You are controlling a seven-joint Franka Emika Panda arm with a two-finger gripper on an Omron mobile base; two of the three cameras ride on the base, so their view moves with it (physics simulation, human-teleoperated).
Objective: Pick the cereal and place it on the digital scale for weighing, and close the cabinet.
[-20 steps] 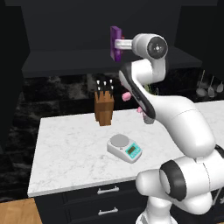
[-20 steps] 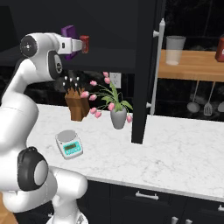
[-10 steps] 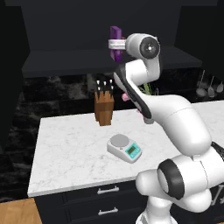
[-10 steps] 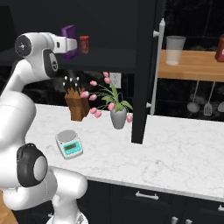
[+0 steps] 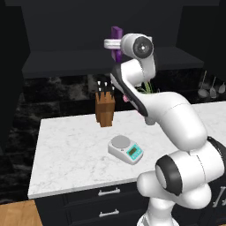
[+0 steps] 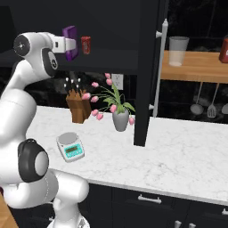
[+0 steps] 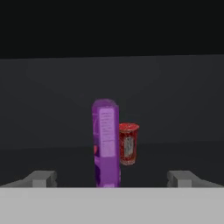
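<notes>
The purple cereal (image 5: 116, 42) (image 6: 70, 42) (image 7: 106, 142) stands upright on the shelf inside the black cabinet (image 5: 66, 62). The cabinet's right door (image 6: 147, 67) stands swung out, edge-on, and shows its silver bar handle. My gripper (image 7: 111, 178) (image 6: 67, 43) is open at the box. Its fingertips (image 7: 41, 178) are spread wide to either side of the box's narrow edge and do not touch it. The white digital scale (image 5: 126, 149) (image 6: 70, 146) sits bare on the marble counter (image 5: 66, 150), below the hand.
A small red can (image 7: 127, 143) (image 6: 85, 44) stands just behind and beside the cereal. A knife block (image 5: 105, 110) and a vase of pink flowers (image 6: 120, 119) sit at the back of the counter. The open door juts over the counter, with a wooden shelf holding a cup (image 6: 178, 51) beyond it.
The arm's upper wrist joint has shifted slightly leftward in both base views. The hand stays at the cereal, and the box and can have not moved.
</notes>
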